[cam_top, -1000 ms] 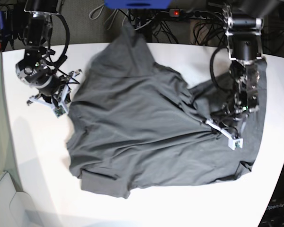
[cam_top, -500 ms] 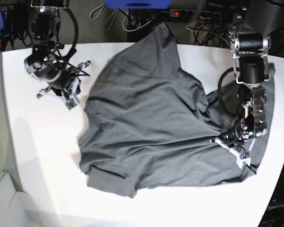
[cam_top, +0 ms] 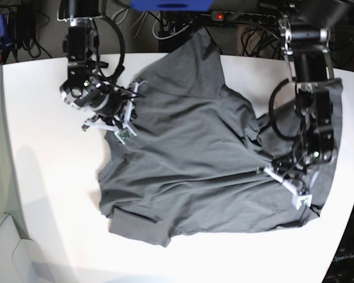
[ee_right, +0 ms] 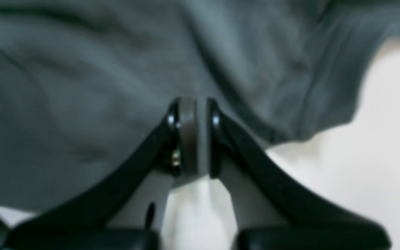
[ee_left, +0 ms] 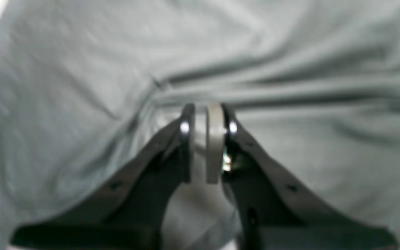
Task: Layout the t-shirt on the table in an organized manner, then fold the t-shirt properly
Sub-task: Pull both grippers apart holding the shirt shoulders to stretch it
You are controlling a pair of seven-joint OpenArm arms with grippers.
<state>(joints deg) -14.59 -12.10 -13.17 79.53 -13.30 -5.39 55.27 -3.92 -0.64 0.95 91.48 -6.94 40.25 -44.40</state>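
The t-shirt [cam_top: 206, 159] lay spread and rumpled across the white counter [cam_top: 41, 177], its far edge hanging over the counter's back rim. The left gripper [ee_left: 205, 114] was closed and empty above the cloth, with creases running beneath the jaws. The right gripper [ee_right: 193, 114] was closed and empty above the cloth near the shirt's edge, with bare counter showing beside it.

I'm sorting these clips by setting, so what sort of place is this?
Probably a robotics lab or test bench, not a home. Two robot arms work on a t-shirt on a bare white table, and behind the table's far edge lie tangled cables and a power strip.
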